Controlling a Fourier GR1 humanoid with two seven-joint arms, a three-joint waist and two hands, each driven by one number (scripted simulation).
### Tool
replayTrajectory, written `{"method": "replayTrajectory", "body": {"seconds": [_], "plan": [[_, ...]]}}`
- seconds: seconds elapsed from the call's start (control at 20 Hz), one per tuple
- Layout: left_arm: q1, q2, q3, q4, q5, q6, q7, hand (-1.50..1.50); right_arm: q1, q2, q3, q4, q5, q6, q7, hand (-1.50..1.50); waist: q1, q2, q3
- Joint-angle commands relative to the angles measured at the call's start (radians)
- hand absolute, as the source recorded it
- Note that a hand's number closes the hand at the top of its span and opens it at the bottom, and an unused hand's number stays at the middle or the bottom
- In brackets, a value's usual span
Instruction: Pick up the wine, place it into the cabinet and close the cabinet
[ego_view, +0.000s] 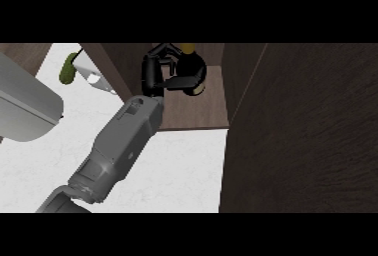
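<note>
- Inside the open cabinet (193, 112), at the top middle of the head view, a black hand (156, 70) is curled round the dark wine bottle (193, 67).
- Which arm this is cannot be read for certain; it rises from the lower left, so it is taken as the left.
- Fingers wrap the bottle from the left side and above, and the thumb (181, 82) reaches across its lower part, so the hand is closed on the bottle.
- The bottle is dark, with a yellowish top (189, 48) showing just past the fingers; much of its body is hidden by the hand.
- The bottle sits over the brown shelf of the cabinet, between the cabinet's left wall and its right wall; whether it rests on the shelf or is held just above cannot be told.
- The grey forearm (122, 145) runs from the lower left of the view up to the cabinet, crossing the white counter (184, 170).
- The dark cabinet door (310, 135) fills the right side of the view and stands open.
- A green, long object (69, 67) lies on the counter at the upper left, beside a white object (92, 70).
- A large grey object (26, 107) fills the left edge.
- No other hand shows.
</note>
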Motion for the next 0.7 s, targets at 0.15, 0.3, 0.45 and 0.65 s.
{"method": "replayTrajectory", "body": {"seconds": [0.15, 0.3, 0.45, 0.65], "plan": [[-0.059, -0.002, 0.064, 0.148, -0.004, -0.037, -0.092, 1.50, -0.016, -0.005, -0.026, -0.061, -0.097, -0.007, 0.046, -1.50, -0.005, 0.005, 0.000], [-0.117, 0.004, 0.110, 0.179, 0.040, -0.028, -0.048, 1.50, 0.047, 0.030, 0.048, -0.064, -0.050, 0.007, 0.002, -1.50, -0.017, 0.008, 0.000], [-0.102, 0.007, 0.160, 0.187, 0.091, -0.090, -0.050, 1.50, 0.033, 0.027, 0.028, -0.033, -0.044, 0.012, -0.028, -1.50, -0.018, 0.010, 0.000], [-0.108, -0.008, 0.193, 0.209, 0.115, -0.102, -0.084, 1.50, 0.008, 0.019, 0.024, -0.037, -0.060, 0.013, -0.008, -1.50, -0.022, 0.012, -0.001]]}}
